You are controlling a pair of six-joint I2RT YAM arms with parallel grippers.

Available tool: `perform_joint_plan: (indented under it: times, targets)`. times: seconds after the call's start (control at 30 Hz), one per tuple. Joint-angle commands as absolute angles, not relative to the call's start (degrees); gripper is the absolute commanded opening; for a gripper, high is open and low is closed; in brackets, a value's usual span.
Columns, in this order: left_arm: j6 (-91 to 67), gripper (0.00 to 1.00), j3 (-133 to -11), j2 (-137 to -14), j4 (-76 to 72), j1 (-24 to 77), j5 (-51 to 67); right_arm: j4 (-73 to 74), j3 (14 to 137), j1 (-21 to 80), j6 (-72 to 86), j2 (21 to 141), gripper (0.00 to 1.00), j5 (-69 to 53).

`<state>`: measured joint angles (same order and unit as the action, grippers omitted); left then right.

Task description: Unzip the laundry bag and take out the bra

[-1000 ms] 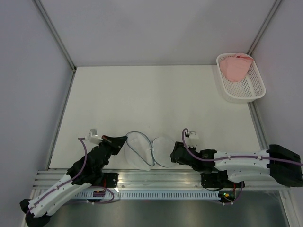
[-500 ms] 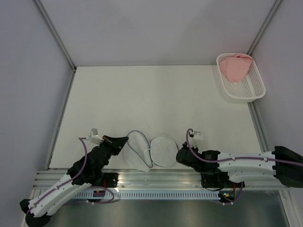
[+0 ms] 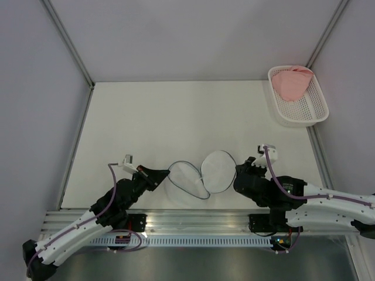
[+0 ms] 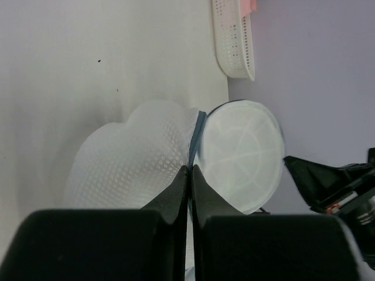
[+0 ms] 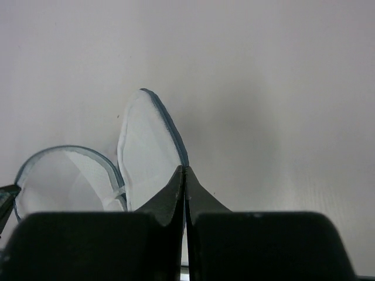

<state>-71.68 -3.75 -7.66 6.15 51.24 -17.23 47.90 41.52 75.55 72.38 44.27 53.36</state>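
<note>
The laundry bag is held up unzipped near the table's front edge, its round lid folded out to the right. My left gripper is shut on the grey rim of the mesh half, the fingertips pinching the zipper edge. My right gripper is shut on the lid's rim, with the lid standing on edge ahead of its jaws. The salmon-pink bra lies outside the bag, in the white basket at the back right.
The perforated basket stands against the right wall at the table's far corner. Grey walls close in the table on the left, back and right. An aluminium rail runs along the front edge between the arm bases.
My right gripper has shut on the lid's rim and drawn it to the right and away from me. The left gripper followed to the right with the bag's other half.
</note>
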Motion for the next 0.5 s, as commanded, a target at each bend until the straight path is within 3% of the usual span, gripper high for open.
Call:
perform_joint_plan:
  times: [0.0,0.23,0.47]
  targets:
    - [-66.80,0.02,-3.51,-16.06,-10.00,51.15,-11.61,61.33,49.20,75.85,70.93,43.94,0.00,63.97]
    - [-66.09,0.02,-8.43,-41.36,-29.87,51.24,-5.89,72.68,65.45,75.76,63.22,52.63,0.00,72.94]
    - [-67.59,0.02,-9.14,-49.04,-38.32,51.15,-3.87,69.27,71.72,75.85,50.31,68.52,0.01,75.50]
